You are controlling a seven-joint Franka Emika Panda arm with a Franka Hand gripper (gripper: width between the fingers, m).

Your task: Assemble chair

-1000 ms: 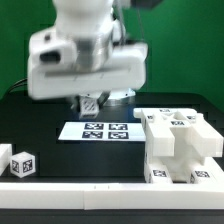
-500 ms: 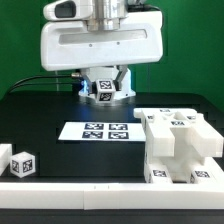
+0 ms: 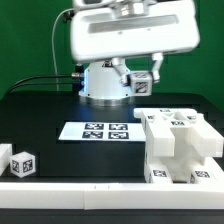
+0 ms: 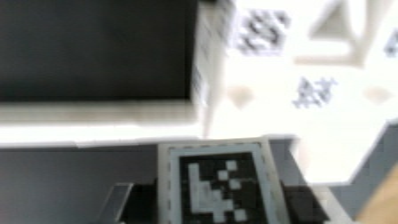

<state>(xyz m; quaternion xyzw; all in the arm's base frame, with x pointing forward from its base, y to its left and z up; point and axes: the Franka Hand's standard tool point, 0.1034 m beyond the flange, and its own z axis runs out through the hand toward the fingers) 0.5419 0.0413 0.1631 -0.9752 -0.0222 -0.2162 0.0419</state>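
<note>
1. Your arm (image 3: 130, 40) fills the upper part of the exterior view. It is raised high over the back of the counter (image 3: 40, 115) with the wrist turned toward that view's right. My guess is it sits at this height so that what it carries passes above everything lying below.

2. The chair (image 3: 180, 145) is a blocky white stack of joined parts. It stands on the counter at the exterior view's right, near the front edge, with tags on its top and front faces. The wrist view shows it blurred (image 4: 294, 60), below and ahead of the tool. That suggests the camera is already pointed at the place where the next piece belongs.

3. The marker board (image 3: 100, 130) lies flat in the middle of the counter, just beside the chair and apart from it. Nothing rests on it.

4. The tool (image 3: 143, 85) hangs in the air behind the chair and well apart from it. In the wrist view a tagged part (image 4: 214, 175) sits between two dark fingers (image 4: 128, 200), so I read the tool as clamped on that part. The frame is soft, so treat this as likely and not certain. The tag faces the camera, which should help you judge the part's tilt before you lower it.

5. A small tagged cube (image 3: 21, 165) sits at the exterior view's left front corner. It is far from the chair and out of the carrying path.
</note>
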